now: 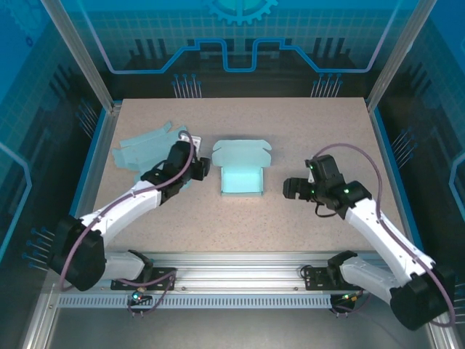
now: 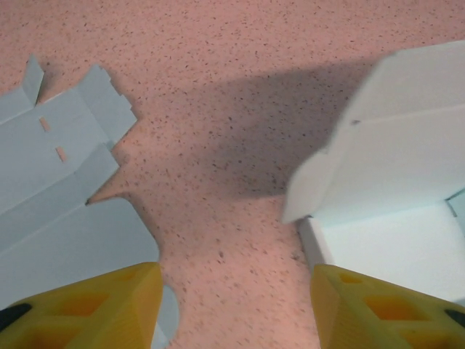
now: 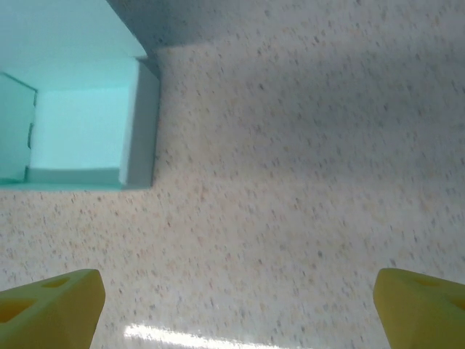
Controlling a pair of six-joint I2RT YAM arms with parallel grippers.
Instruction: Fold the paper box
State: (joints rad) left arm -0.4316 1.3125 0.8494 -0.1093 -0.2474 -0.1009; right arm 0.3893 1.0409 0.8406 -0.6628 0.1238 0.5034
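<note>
Bench (image 1: pixel 327 131) from above carries the paper box (image 1: pixel 240 173) at its middle, tray formed and lid lying back. My left fingers (image 1: pixel 203 169) sit just beside its left wall and my right fingers (image 1: pixel 293 189) near its right, placed, I judge, to work both sides, while a flat blank (image 1: pixel 145 149) lies beyond my left arm. My left wrist camera adds what that height hides, left fingers spread and gripping nothing with bare bench between them, and my right wrist camera likewise shows right fingers wide and empty, the paper box up-left and apart.
</note>
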